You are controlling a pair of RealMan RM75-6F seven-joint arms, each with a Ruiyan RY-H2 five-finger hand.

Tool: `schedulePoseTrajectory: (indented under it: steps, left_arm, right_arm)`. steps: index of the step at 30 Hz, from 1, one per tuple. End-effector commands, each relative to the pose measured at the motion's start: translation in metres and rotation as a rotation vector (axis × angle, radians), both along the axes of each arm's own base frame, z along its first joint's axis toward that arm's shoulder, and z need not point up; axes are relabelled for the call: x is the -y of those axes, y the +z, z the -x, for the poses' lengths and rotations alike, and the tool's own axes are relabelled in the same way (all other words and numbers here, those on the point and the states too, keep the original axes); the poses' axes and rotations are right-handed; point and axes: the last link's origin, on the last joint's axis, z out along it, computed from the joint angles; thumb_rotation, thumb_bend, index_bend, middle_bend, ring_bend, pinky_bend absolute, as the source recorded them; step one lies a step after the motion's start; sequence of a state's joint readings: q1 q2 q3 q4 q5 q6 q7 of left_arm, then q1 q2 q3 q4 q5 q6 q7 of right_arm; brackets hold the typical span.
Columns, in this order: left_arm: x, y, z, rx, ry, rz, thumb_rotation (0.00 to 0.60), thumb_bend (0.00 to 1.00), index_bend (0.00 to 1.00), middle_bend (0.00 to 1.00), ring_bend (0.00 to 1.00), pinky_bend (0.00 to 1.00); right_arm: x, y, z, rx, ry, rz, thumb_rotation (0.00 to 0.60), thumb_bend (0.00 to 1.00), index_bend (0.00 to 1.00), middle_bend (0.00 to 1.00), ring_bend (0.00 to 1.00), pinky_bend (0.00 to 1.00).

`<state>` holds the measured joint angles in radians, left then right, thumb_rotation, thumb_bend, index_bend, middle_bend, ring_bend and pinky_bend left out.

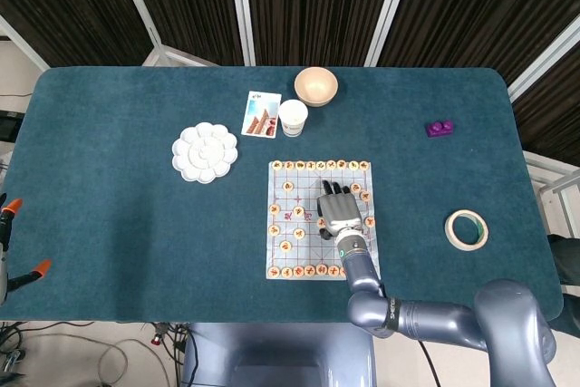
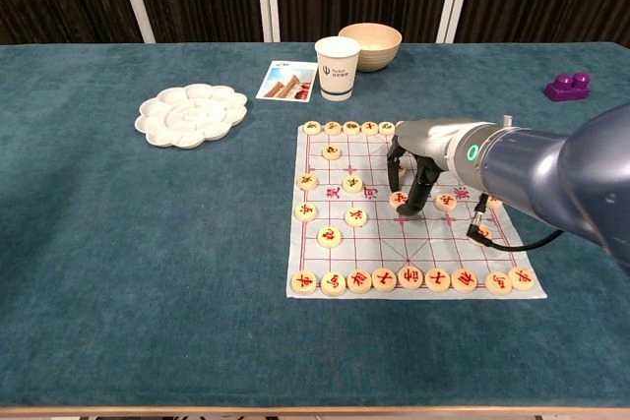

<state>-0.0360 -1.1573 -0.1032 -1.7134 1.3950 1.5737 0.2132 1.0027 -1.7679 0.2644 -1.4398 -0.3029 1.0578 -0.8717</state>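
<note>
A paper Chinese chess board (image 1: 299,224) (image 2: 374,233) lies in the middle of the blue table, with round wooden pieces along its near and far rows and several scattered between. My right hand (image 1: 340,208) (image 2: 425,150) hovers over the board's right half with its fingers (image 2: 421,184) pointing down and apart. Its fingertips stand just above and beside one piece (image 2: 399,200), which lies flat on the board. The hand holds nothing that I can see. My left hand is at the left edge of the head view.
Beyond the board stand a white paper cup (image 1: 293,117) (image 2: 337,68), a beige bowl (image 1: 315,86) (image 2: 370,44) and a picture card (image 1: 261,115). A white flower-shaped palette (image 1: 206,152) (image 2: 191,113) lies left, a purple brick (image 1: 439,128) far right, a tape roll (image 1: 466,229) right.
</note>
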Motion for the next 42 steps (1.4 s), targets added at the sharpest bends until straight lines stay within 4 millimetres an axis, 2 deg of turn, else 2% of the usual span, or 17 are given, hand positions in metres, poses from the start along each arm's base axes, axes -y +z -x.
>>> schedulePoseTrajectory:
  steps: [1,9,14,17,21,23,25,30,33,35,36,37,42]
  left_arm:
    - [0.0,0.0,0.0,-0.001,-0.001,0.0,0.6,0.0,0.11,0.0,0.0,0.0]
    - [0.0,0.0,0.0,-0.003,0.002,0.001,0.6,0.0,0.11,0.0,0.0,0.0]
    - [0.0,-0.001,0.0,-0.005,0.003,0.004,0.6,0.0,0.11,0.0,0.0,0.0]
    - [0.001,0.0,-0.001,-0.005,0.0,-0.003,0.6,0.0,0.11,0.0,0.0,0.0]
    - [0.001,0.001,0.0,0.001,0.007,-0.013,0.6,0.0,0.11,0.0,0.0,0.0]
    - [0.002,0.002,0.0,0.003,0.008,-0.012,0.6,0.0,0.11,0.0,0.0,0.0]
    - [0.002,0.003,-0.001,0.006,0.004,-0.014,0.6,0.0,0.11,0.0,0.0,0.0]
    - [0.004,0.005,-0.001,0.013,0.005,-0.021,0.6,0.0,0.11,0.0,0.0,0.0]
    - [0.004,0.006,-0.002,0.016,0.01,-0.023,0.6,0.0,0.11,0.0,0.0,0.0]
    - [0.005,0.006,-0.002,0.019,0.01,-0.022,0.6,0.0,0.11,0.0,0.0,0.0]
    - [0.005,0.006,-0.003,0.02,0.007,-0.024,0.6,0.0,0.11,0.0,0.0,0.0]
    - [0.005,0.006,-0.003,0.021,0.008,-0.026,0.6,0.0,0.11,0.0,0.0,0.0]
    - [0.005,0.01,-0.001,0.024,0.031,-0.06,0.6,0.0,0.11,0.0,0.0,0.0]
  right_arm:
    - [0.0,0.0,0.0,0.001,0.0,-0.001,0.6,0.38,0.43,0.0,0.02,0.14]
    - [-0.004,0.003,-0.001,-0.004,0.009,-0.02,0.6,0.38,0.39,0.0,0.01,0.14]
    - [-0.004,0.016,-0.013,0.057,0.026,0.01,0.6,0.38,0.35,0.0,0.01,0.14]
    - [-0.002,0.032,-0.026,0.124,0.048,0.044,0.6,0.38,0.33,0.0,0.01,0.14]
    - [-0.003,0.066,-0.039,0.214,0.073,0.097,0.6,0.38,0.3,0.0,0.01,0.13]
    - [-0.005,0.082,-0.041,0.238,0.085,0.116,0.6,0.38,0.28,0.0,0.0,0.12]
    - [-0.014,0.107,-0.039,0.253,0.114,0.152,0.6,0.38,0.25,0.0,0.0,0.12]
    - [-0.058,0.164,-0.008,0.274,0.188,0.236,0.6,0.38,0.17,0.0,0.0,0.12]
    - [-0.096,0.187,0.026,0.289,0.218,0.277,0.6,0.38,0.14,0.0,0.0,0.12]
    - [-0.123,0.197,0.053,0.27,0.223,0.3,0.6,0.38,0.13,0.0,0.0,0.1]
    - [-0.154,0.203,0.081,0.285,0.19,0.328,0.6,0.38,0.12,0.0,0.0,0.09]
    - [-0.167,0.205,0.092,0.302,0.21,0.343,0.6,0.38,0.12,0.0,0.0,0.09]
    - [-0.205,0.206,0.134,0.318,0.257,0.414,0.6,0.38,0.11,0.0,0.0,0.06]
